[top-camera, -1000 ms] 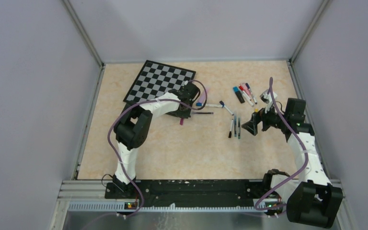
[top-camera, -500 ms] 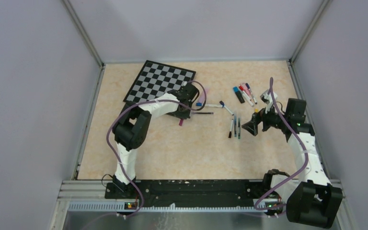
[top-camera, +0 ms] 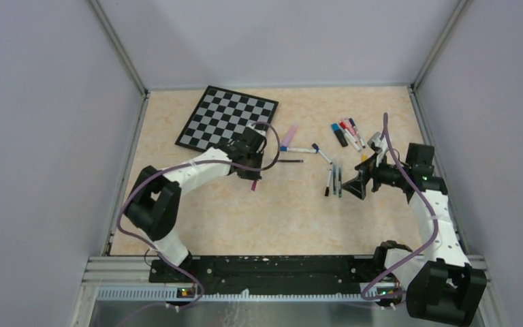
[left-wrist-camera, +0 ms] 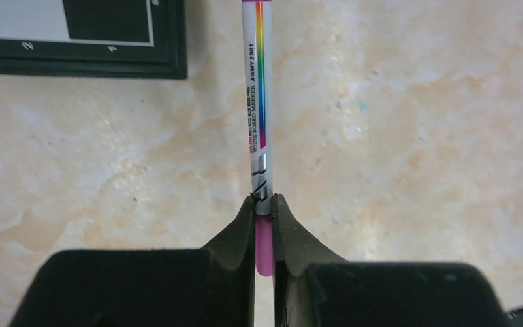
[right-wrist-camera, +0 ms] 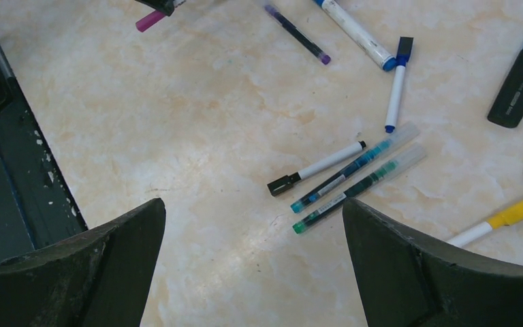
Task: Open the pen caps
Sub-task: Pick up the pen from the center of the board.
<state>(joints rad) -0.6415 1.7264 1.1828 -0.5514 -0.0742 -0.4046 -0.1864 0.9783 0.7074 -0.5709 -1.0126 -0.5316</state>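
Observation:
My left gripper [left-wrist-camera: 263, 201] is shut on a white whiteboard marker [left-wrist-camera: 258, 102] with a rainbow stripe, pinching it just above its pink end [left-wrist-camera: 264, 248]. In the top view that gripper [top-camera: 256, 174] hangs right of the chessboard's near corner, and that same pink end [top-camera: 289, 131] sticks out beyond it. My right gripper [right-wrist-camera: 252, 208] stands wide open above bare table, near three thin pens [right-wrist-camera: 344, 178] with black and teal ends. A blue-capped pen [right-wrist-camera: 396, 82], a yellow-capped pen [right-wrist-camera: 497, 221] and a purple pen [right-wrist-camera: 298, 34] lie apart from both grippers.
The black-and-white chessboard [top-camera: 228, 116] lies at the back left; its corner [left-wrist-camera: 75, 41] shows in the left wrist view. Several capped markers [top-camera: 346, 133] lie in a group at the back right. A black highlighter with a blue cap [right-wrist-camera: 521, 75] lies there too. Grey walls enclose the table.
My left gripper has closed on the marker and drawn back toward the near left, its elbow folding down. The right gripper has slid slightly nearer and left.

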